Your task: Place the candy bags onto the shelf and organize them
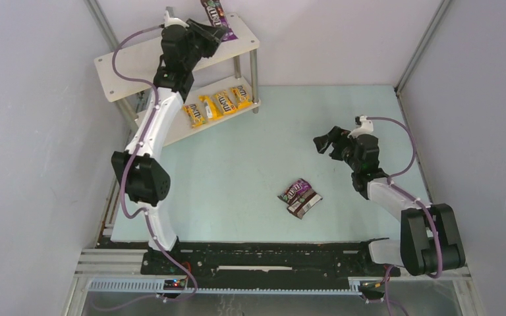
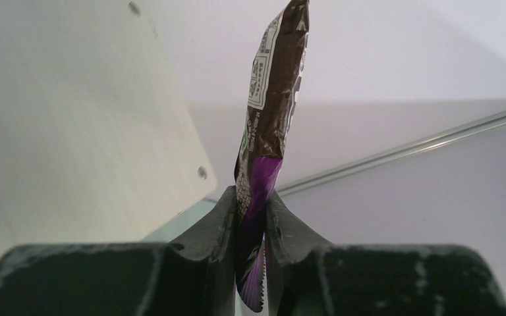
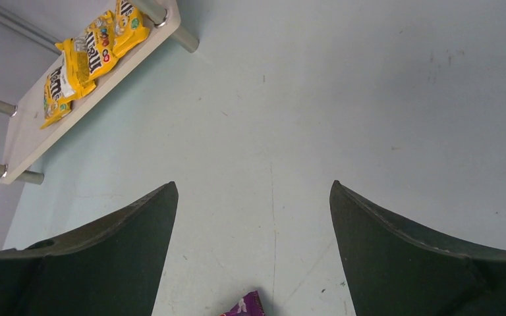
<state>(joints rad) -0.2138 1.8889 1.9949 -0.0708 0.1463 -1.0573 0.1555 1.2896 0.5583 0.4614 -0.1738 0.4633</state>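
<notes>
My left gripper point(image 1: 205, 27) is over the top board of the shelf point(image 1: 132, 62), shut on a purple candy bag point(image 1: 216, 16); in the left wrist view the bag point(image 2: 270, 99) stands on edge, pinched between the fingers point(image 2: 214, 224). Several yellow bags point(image 1: 217, 105) lie in a row on the lower board, also seen in the right wrist view point(image 3: 89, 56). A purple bag point(image 1: 296, 190) and a dark brown bag point(image 1: 305, 205) lie together on the table. My right gripper point(image 1: 323, 143) is open and empty above the table, right of them; a purple corner point(image 3: 245, 307) shows between its fingers.
The shelf stands at the back left on silver legs point(image 1: 255, 72). The pale green table mat point(image 1: 250, 164) is walled in by grey panels on both sides. The arm bases sit on a black rail point(image 1: 270, 260) at the near edge.
</notes>
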